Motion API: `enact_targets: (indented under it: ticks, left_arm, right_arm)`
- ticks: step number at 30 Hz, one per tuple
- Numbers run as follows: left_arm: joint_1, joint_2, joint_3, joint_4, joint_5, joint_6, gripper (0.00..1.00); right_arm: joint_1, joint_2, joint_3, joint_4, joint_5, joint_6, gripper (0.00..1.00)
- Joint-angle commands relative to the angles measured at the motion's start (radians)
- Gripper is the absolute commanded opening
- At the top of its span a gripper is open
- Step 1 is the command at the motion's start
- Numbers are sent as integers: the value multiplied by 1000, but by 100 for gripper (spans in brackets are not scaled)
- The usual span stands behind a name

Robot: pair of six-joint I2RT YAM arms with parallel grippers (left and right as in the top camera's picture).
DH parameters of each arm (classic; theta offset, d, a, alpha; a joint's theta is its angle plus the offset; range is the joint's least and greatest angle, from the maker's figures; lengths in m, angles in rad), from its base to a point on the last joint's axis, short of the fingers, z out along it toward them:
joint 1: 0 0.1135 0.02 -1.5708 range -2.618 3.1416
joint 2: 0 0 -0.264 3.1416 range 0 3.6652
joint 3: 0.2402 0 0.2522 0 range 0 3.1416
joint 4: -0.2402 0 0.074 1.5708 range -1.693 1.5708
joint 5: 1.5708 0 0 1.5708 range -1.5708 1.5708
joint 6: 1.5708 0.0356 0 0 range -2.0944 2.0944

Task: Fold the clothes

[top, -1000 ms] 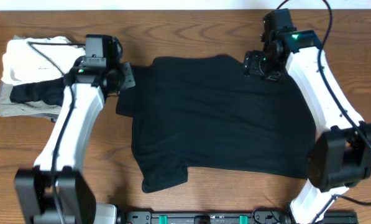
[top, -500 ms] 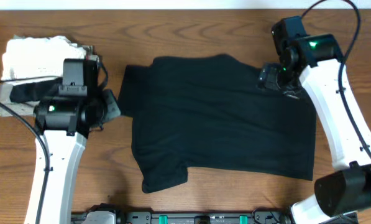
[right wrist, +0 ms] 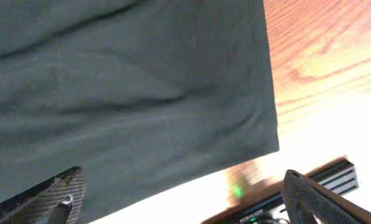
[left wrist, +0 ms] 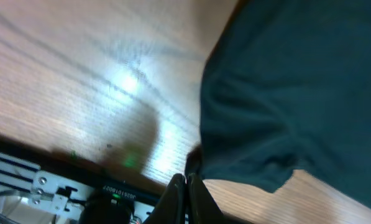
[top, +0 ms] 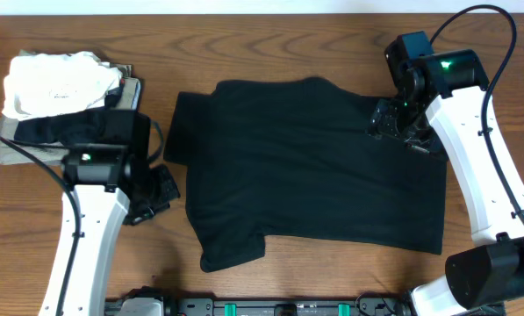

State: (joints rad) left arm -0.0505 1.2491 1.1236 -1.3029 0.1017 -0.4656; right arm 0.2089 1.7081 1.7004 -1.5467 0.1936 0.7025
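With the black T-shirt between them, the left pincer is closed, seemingly empty, the right pincer gapes wide; folded garments lie far-left.

black T-shirt hem lying flat on wooden table, end effector spread wide

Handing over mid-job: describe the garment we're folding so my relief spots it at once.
On the wooden table, look to the middle. The T-shirt lies spread out there. Unlike the white garment and grey garments folded in the far-left pile, it is black and spread wide.
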Motion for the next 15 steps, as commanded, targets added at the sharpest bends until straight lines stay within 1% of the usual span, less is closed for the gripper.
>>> enact_targets:
  ticks: [1, 5, 8, 9, 10, 11, 12, 15]
  left_arm:
    - [-3, -52, -102, 32, 4, -30, 6]
    - [-3, -136, -188, 72, 5, -30, 6]
    - [-3, -220, -237, 81, 37, -30, 7]
    - [-3, -251, -253, 82, 57, -29, 15]
    - [-3, -275, -267, 85, 77, -25, 25]
    - [-3, -301, -285, 88, 95, -25, 30]
    - [-3, -323, -305, 94, 113, -26, 31]
    - [-3, -364, -372, 116, 177, -26, 37]
  right_arm:
    - [8, -18, -8, -8, 32, 27, 99]
    - [3, -27, -28, -27, 93, 66, 99]
    - [-10, -43, -48, -24, 98, 68, 99]
    - [-17, -50, -55, -20, 98, 68, 99]
    - [-27, -60, -65, -12, 97, 68, 99]
    - [-37, -69, -75, -2, 94, 68, 99]
    - [-48, -79, -86, 10, 90, 68, 99]
    - [-84, -102, -118, 41, 71, 55, 99]
